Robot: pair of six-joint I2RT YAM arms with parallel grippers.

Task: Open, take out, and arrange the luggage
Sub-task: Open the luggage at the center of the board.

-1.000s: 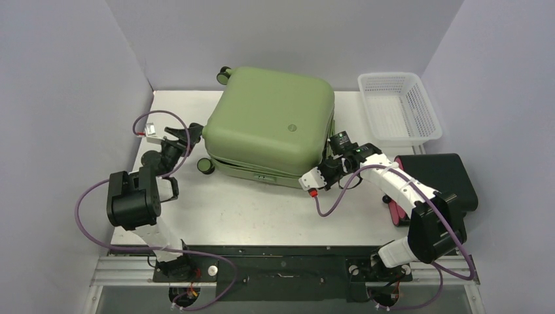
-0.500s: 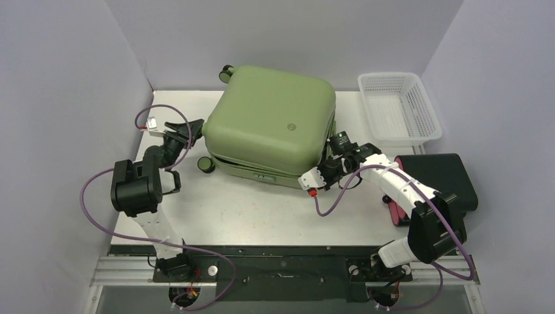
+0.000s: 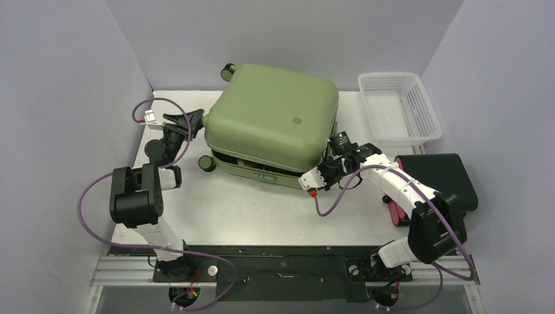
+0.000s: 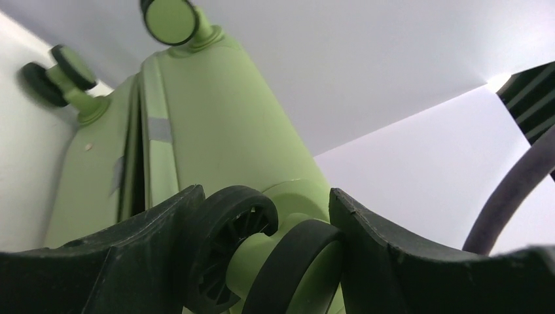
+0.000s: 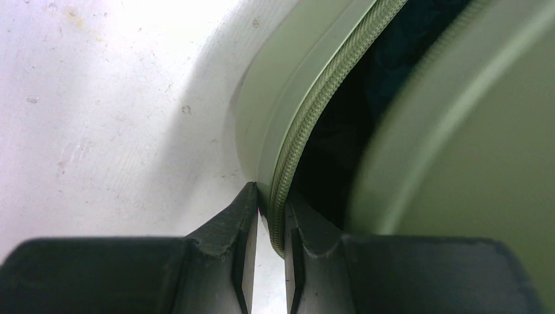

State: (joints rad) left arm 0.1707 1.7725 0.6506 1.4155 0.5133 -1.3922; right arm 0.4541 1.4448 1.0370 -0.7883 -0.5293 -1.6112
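Gripping olive-green hard-shell suitcase (image 3: 271, 114) from both ends, flat on white table (image 3: 262, 209) toward its far middle, lid slightly ajar. With left gripper (image 4: 265, 258): clamped on black double wheel (image 4: 288, 261) at the case's left end, one finger against each tyre. With right gripper (image 5: 269, 196): pinched almost together on lower shell's zippered rim (image 5: 307, 111), near-right corner.

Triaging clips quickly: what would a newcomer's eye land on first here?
The olive-green luggage fills the middle of the table, its lid slightly ajar along the near edge. The left gripper clamps a corner wheel at its left; the right gripper pinches the zipper edge at its right.
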